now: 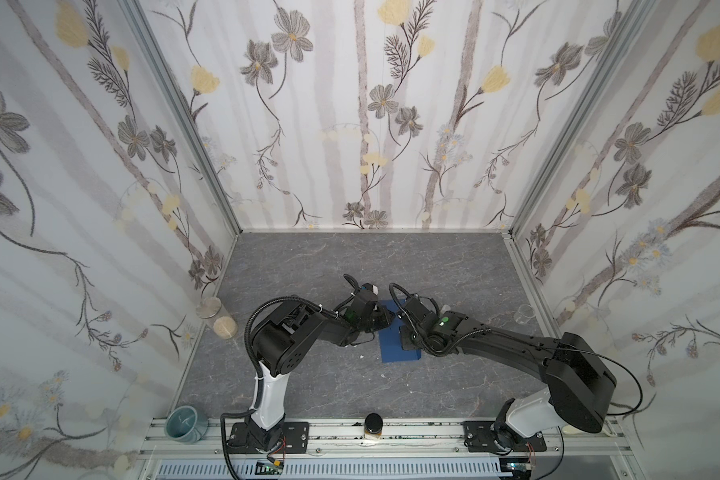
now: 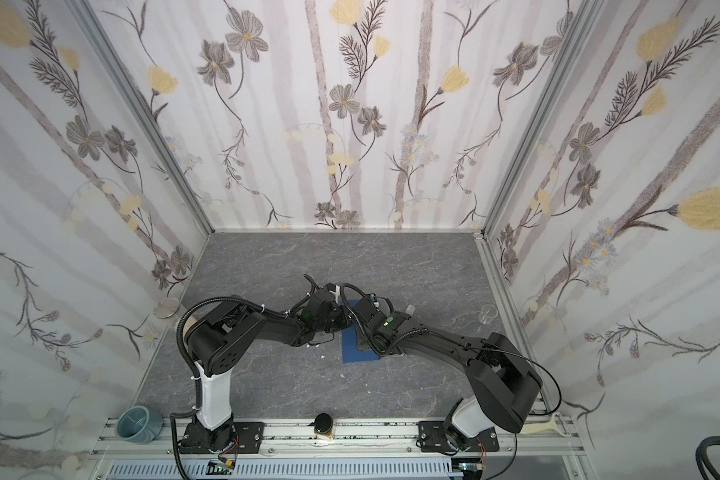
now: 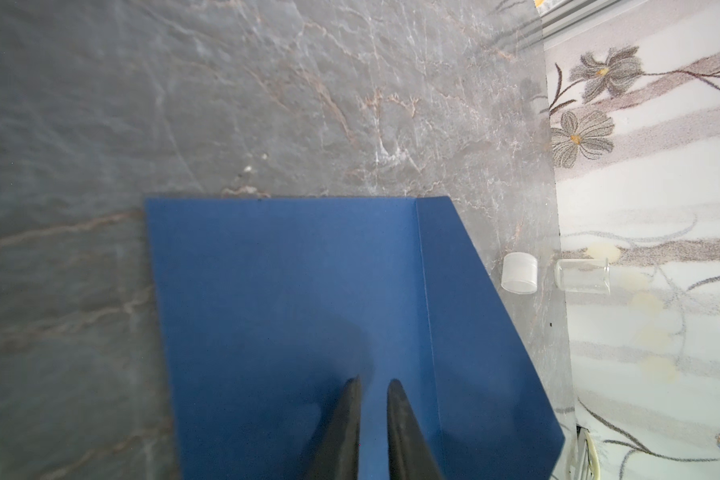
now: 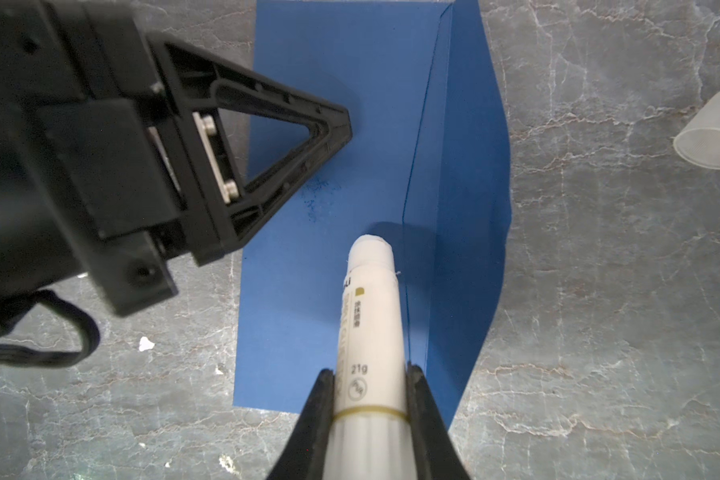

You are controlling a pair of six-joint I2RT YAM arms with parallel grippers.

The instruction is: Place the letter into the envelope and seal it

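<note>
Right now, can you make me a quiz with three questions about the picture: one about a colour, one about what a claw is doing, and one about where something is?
1. What colour is the envelope?
A blue. B red. C green.

2. What is the right claw doing?
A hanging empty. B pinching a spoon. C gripping the white glue stick.

3. Where is the glue stick's white cap?
A on the glue stick. B on the table, between the envelope and the clear beaker. C on top of the envelope.

Answers:
1 A, the paper lying on the table is dark blue in every view.
2 C, the tube sits clamped between its two fingers.
3 B, the cap sits on the grey table past the envelope's flap, short of the beaker.
</note>
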